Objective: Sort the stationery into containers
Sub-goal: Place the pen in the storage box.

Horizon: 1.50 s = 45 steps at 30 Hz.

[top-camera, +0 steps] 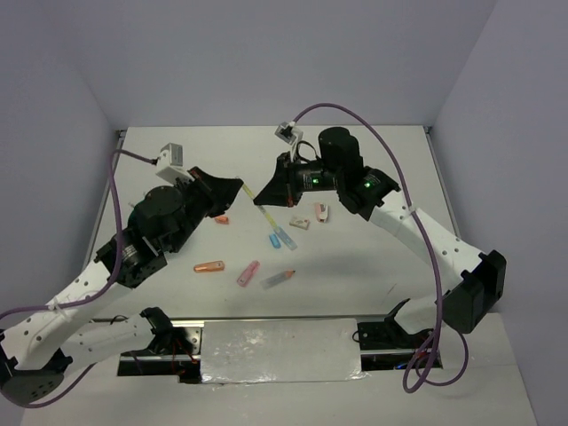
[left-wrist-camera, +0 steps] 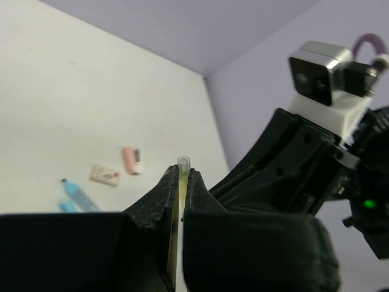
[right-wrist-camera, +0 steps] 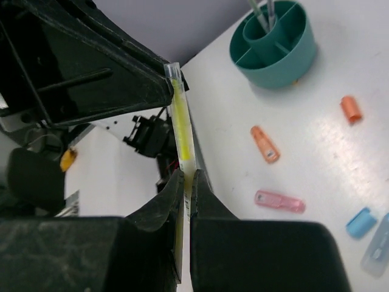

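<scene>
Left tool (left-wrist-camera: 181, 174) and right tool (right-wrist-camera: 187, 177) pinch yellow marker (right-wrist-camera: 180, 125).

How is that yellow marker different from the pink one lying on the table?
The yellow marker is up in the air, clamped at one end by the left tool and further along by the right tool. The pink marker lies flat on the table, untouched. The yellow marker looks slimmer, the pink marker stubbier. Neither is in the teal bowl.
</scene>
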Motion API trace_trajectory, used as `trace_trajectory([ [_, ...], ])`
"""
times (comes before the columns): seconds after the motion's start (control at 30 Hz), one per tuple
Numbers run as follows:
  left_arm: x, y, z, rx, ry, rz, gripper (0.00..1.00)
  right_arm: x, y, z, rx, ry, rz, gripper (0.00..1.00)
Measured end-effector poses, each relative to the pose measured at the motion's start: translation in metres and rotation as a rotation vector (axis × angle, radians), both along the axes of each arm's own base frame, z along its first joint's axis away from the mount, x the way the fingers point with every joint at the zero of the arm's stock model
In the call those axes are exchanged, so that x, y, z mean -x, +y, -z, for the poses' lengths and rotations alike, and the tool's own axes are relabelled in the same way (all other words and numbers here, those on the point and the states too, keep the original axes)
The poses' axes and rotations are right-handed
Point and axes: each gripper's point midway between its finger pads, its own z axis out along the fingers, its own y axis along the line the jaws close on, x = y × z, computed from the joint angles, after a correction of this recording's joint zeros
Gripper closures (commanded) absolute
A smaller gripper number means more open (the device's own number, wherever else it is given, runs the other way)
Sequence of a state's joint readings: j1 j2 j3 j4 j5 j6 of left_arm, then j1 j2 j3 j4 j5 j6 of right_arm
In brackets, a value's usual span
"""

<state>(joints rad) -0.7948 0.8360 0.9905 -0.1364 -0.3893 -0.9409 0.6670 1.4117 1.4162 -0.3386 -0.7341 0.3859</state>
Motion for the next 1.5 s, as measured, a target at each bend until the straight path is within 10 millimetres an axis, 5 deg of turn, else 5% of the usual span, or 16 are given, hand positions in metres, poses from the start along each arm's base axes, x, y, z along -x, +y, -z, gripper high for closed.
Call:
trace_trajectory([
  [0.07,-0.005,0.002,-0.002,-0.069,0.039,-0.030,1.00,-0.005,0.000,0.000,-0.021,-0.059,0.017,0.96],
  [0.13,-0.011,0.003,-0.005,-0.116,0.066,-0.054,1.00,-0.011,-0.002,-0.002,-0.030,-0.101,0.035,0.72],
  [0.2,-0.017,0.007,-0.007,-0.157,0.077,-0.080,1.00,-0.023,-0.005,-0.006,-0.034,-0.145,0.072,0.71],
  [0.3,-0.020,0.026,0.005,-0.226,0.120,-0.142,1.00,-0.048,-0.017,-0.011,-0.039,-0.189,0.157,0.56],
  [0.37,-0.024,0.040,0.014,-0.263,0.147,-0.187,1.00,-0.061,-0.026,-0.014,-0.045,-0.205,0.206,0.35],
  [0.43,-0.026,0.051,0.022,-0.287,0.171,-0.230,1.00,-0.069,-0.032,-0.014,-0.047,-0.208,0.237,0.28],
  [0.67,-0.028,0.117,0.028,-0.403,0.224,-0.533,1.00,-0.081,-0.046,0.002,-0.009,-0.192,0.315,0.26],
  [0.9,-0.036,0.237,0.035,-0.581,0.315,-1.025,1.00,-0.058,-0.059,0.019,0.005,-0.161,0.315,0.25],
  [1.0,-0.035,0.272,0.049,-0.633,0.385,-1.135,1.00,-0.046,-0.065,0.020,0.003,-0.160,0.310,0.24],
  [1.27,-0.055,0.299,0.080,-0.661,0.439,-1.183,1.00,-0.033,-0.070,0.025,0.019,-0.146,0.284,0.24],
  [1.5,-0.069,0.300,0.111,-0.695,0.464,-1.153,0.96,-0.027,-0.073,0.038,0.065,-0.118,0.267,0.24],
])
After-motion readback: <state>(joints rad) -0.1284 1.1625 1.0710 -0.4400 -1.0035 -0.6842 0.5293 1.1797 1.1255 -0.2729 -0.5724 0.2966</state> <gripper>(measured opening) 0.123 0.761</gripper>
